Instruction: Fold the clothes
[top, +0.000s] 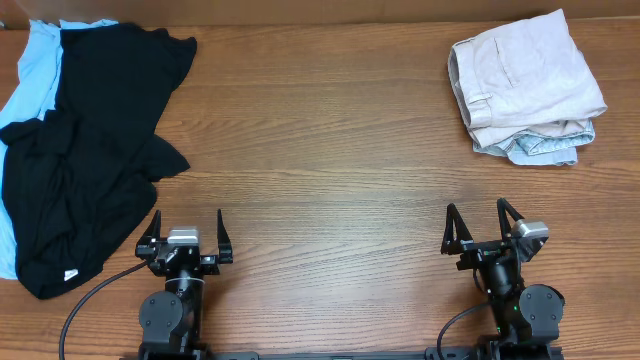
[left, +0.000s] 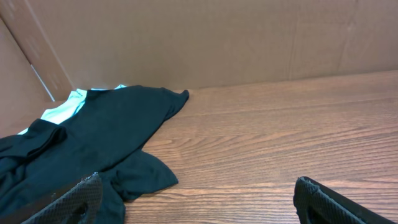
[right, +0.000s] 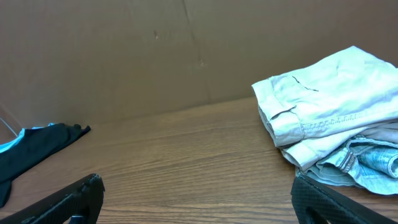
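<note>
A crumpled black garment (top: 85, 140) lies unfolded at the table's left, over a light blue garment (top: 35, 62). Both also show in the left wrist view, black (left: 93, 134) and blue (left: 65, 106). At the far right sits a stack of folded clothes: beige shorts (top: 525, 75) on top of a pale denim piece (top: 545, 148); the right wrist view shows the shorts (right: 329, 93) and denim (right: 373, 162). My left gripper (top: 187, 230) is open and empty at the front left, just right of the black garment. My right gripper (top: 480, 228) is open and empty at the front right.
The wooden table (top: 320, 150) is bounded by brown cardboard walls (left: 205, 37) at the back and left. Bare wood lies between the two clothing piles.
</note>
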